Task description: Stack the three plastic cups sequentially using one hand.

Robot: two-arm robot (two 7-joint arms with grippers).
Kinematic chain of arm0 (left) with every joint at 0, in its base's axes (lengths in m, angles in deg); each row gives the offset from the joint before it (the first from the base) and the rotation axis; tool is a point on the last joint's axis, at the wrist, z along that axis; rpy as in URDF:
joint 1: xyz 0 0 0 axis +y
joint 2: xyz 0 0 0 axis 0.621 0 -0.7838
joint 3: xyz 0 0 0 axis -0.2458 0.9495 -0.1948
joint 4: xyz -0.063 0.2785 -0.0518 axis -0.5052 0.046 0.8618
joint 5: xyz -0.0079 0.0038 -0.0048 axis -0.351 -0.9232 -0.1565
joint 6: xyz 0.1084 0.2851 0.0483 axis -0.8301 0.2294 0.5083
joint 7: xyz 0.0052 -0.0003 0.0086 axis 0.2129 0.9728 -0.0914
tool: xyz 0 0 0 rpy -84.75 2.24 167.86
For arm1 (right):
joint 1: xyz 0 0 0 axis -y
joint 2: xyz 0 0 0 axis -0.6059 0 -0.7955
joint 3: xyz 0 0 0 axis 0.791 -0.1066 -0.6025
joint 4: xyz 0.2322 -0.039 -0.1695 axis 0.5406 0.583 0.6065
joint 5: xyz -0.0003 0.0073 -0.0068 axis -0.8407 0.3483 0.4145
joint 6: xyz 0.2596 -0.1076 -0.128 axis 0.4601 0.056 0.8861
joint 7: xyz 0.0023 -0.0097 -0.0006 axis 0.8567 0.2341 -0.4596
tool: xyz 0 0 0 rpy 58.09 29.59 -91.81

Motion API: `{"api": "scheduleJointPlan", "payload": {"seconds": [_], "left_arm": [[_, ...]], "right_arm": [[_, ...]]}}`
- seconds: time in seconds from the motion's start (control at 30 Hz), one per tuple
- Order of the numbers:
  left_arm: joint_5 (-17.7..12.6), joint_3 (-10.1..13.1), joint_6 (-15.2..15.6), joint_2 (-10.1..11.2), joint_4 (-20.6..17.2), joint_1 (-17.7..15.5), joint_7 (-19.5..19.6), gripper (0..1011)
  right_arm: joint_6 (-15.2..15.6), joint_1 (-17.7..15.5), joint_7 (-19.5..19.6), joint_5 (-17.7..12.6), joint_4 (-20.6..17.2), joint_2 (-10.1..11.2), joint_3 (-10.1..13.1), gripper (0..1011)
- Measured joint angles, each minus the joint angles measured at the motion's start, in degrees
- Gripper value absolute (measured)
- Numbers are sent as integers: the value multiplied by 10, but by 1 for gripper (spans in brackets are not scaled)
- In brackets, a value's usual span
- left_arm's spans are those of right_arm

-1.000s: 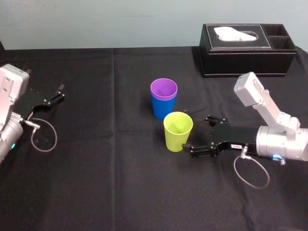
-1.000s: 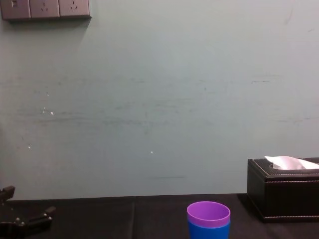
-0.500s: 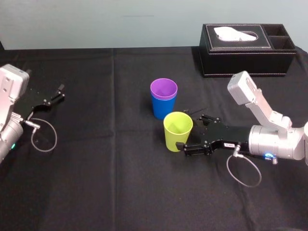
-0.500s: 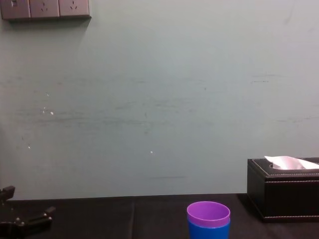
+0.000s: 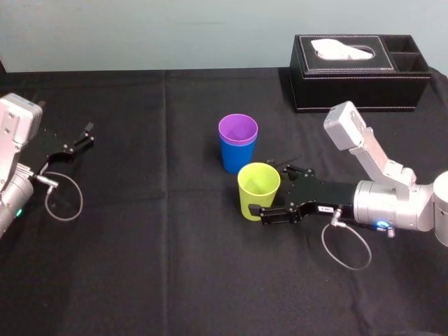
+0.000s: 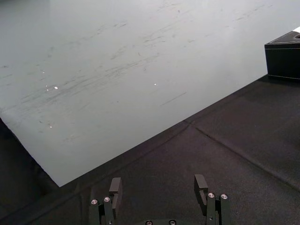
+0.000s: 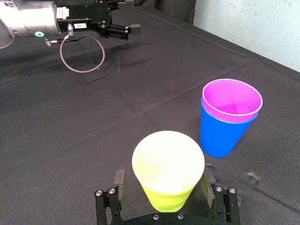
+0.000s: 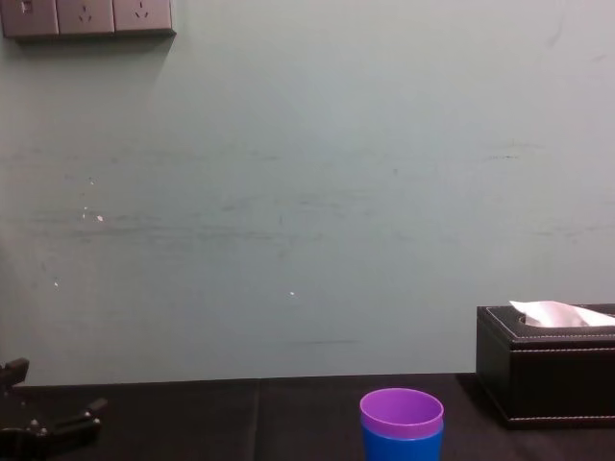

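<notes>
A purple cup (image 5: 238, 129) sits nested inside a blue cup (image 5: 234, 158) near the middle of the black table; the chest view shows the same purple cup (image 8: 402, 413) in the blue cup (image 8: 402, 447). Just in front of them a yellow-green cup (image 5: 258, 187) stands upright on its own. My right gripper (image 5: 270, 189) reaches in low from the right and is open, one finger on each side of the yellow-green cup (image 7: 168, 171). In the right wrist view both fingers (image 7: 119, 181) stand a little apart from the cup's wall. My left gripper (image 5: 80, 138) rests open at the far left.
A black tissue box (image 5: 360, 70) stands at the back right, also seen in the chest view (image 8: 548, 379). A cable loop (image 5: 346, 246) hangs by my right wrist. Bare black cloth (image 5: 154, 266) spreads in front and to the left of the cups.
My right gripper has slid left along the table, so its open fingers now flank the yellow-green cup. The cups and the left arm have not moved.
</notes>
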Motion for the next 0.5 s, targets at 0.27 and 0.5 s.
{"api": "scheduleJointPlan", "payload": {"seconds": [0.27,0.5], "left_arm": [[0,0,0,0,0,0,0,1010],[0,0,0,0,0,0,0,1010]], "right_arm": [[-2,4,3,1,7,-8,-2,1003],[-3,10,4,3,17,-16,-6,1003]]}}
